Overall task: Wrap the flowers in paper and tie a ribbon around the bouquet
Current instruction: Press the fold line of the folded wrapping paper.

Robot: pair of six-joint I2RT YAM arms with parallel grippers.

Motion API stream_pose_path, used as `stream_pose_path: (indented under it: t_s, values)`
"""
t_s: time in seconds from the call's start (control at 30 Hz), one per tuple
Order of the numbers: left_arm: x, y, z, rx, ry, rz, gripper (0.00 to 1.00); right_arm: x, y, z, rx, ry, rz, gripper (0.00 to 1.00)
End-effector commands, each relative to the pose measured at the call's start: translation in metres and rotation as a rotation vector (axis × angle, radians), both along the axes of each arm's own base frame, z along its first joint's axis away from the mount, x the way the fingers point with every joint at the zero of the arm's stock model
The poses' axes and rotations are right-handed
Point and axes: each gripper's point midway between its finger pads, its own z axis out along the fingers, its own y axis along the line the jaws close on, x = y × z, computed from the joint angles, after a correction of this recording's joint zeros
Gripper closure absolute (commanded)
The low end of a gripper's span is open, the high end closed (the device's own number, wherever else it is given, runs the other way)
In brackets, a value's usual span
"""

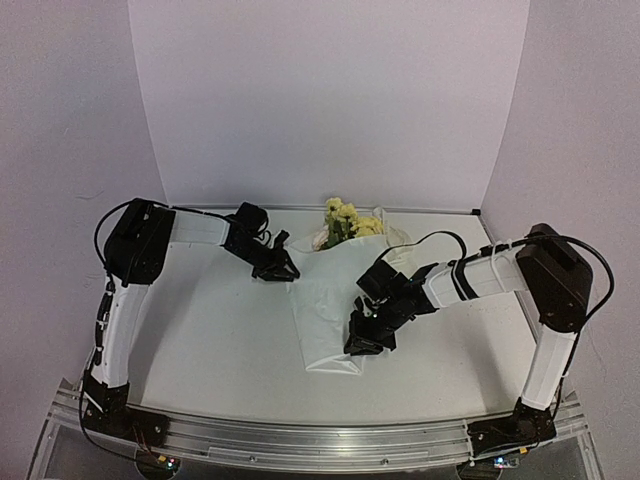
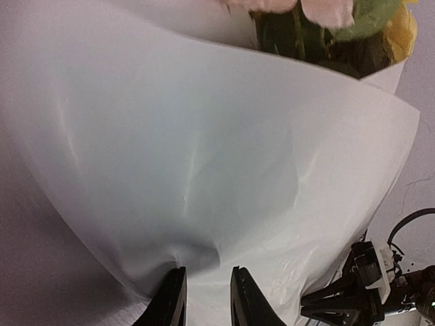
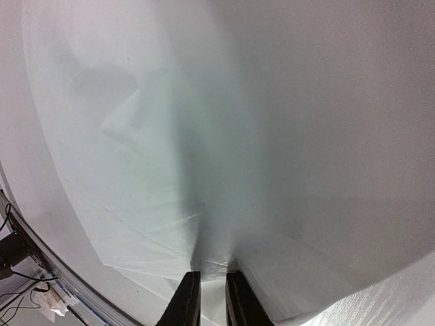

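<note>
paper around flowers, left end effector pinching paper, right end effector pinching paper

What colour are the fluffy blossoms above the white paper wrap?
Pale yellow. The fluffy blossoms show best in the top external view.

bare tabletop lies open at 8 o'clock of the paper. the left end effector blocks its 10 o'clock edge, the flowers its 12, and the right end effector and right arm crowd 3 to 5 o'clock.
</note>
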Motion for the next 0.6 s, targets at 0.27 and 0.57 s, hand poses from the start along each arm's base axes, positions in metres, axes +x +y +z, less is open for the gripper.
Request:
stream_pose_path:
  t_s: [0.27,0.57]
  values:
    - [0.105,0.046,-0.005,-0.027,-0.046,0.155,0.75,-0.011,-0.028,-0.032,-0.125,0.048,-0.022,0.86]
    - [0.124,0.055,0.084,-0.069,-0.218,0.172,0.7,0.0,-0.014,0.0,-0.069,0.022,-0.012,0.85]
